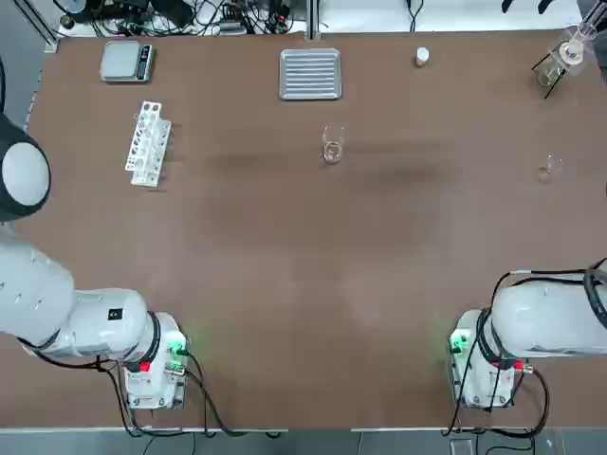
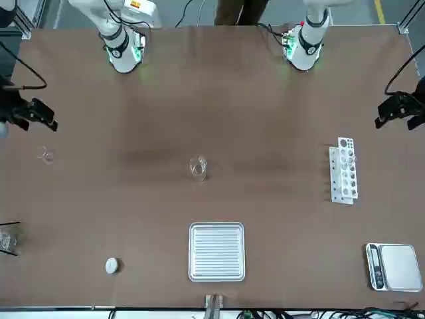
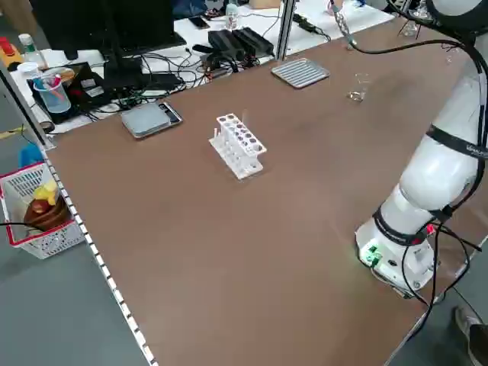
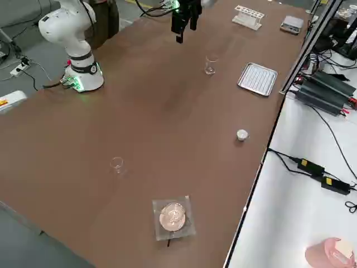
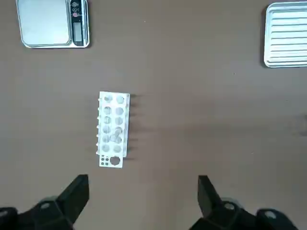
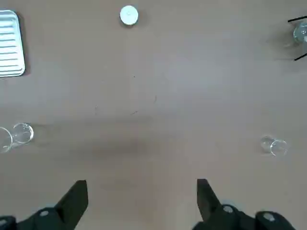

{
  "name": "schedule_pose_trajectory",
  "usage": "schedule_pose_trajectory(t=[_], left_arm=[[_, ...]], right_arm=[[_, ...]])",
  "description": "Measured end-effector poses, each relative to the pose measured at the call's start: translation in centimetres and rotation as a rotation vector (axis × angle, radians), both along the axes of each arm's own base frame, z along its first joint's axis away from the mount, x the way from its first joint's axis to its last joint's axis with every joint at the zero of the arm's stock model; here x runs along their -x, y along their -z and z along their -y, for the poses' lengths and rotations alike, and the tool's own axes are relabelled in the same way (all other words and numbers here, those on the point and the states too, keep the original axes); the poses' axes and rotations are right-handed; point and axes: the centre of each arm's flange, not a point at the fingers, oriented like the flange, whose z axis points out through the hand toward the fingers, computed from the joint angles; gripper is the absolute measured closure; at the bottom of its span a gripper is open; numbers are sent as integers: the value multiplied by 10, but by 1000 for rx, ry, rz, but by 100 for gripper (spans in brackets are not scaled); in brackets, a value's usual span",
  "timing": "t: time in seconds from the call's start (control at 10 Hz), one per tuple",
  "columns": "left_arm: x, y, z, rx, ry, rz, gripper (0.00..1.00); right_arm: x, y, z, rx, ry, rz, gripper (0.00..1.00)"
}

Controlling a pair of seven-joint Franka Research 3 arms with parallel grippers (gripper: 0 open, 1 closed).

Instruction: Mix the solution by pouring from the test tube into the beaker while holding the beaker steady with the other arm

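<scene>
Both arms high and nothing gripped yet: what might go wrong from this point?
The beaker stands alone mid-table and is clear glass, so a claw could nudge or tip it. A smaller glass piece lies near the right claw and might be mistaken for it. The left claw, open over the test tube rack, could drag the rack.

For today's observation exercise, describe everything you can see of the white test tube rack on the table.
The test tube rack is a white, oblong block that looks like plastic, with rows of round holes in its top plate. It stands upright on the brown table, on the robot's left side, nearer the far edge, with the silver scale beyond it. Whether any holes hold tubes cannot be told. Nothing touches it; the left tool hangs open above the table beside it.
</scene>
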Motion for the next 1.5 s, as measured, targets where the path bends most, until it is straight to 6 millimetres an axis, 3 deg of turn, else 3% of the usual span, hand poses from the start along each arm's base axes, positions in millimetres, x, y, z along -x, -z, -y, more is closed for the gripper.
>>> schedule_pose_trajectory(t=[0.3, 0.5, 0.8, 1.1, 1.3, 1.5], left_arm=[[-2, 5, -4, 0, -7, -10, 0], [-8, 15, -17, 1, -27, -22, 0], [-14, 26, -20, 84, -36, -39, 0], [-17, 38, -82, 230, -11, -25, 0], [-18, 52, -133, 340, 170, 39, 0], [-20, 70, -161, 378, 433, 108, 0]], right_arm=[[1, 1, 0, 0, 0, -6, 0], [1, 1, 0, -1, -1, -7, 0], [0, 2, -17, -59, -136, 0, 0], [-9, 14, -34, -227, -404, 29, 0], [-28, 39, -41, -315, -611, 89, 0], [-54, 73, -46, -349, -784, 171, 0]])
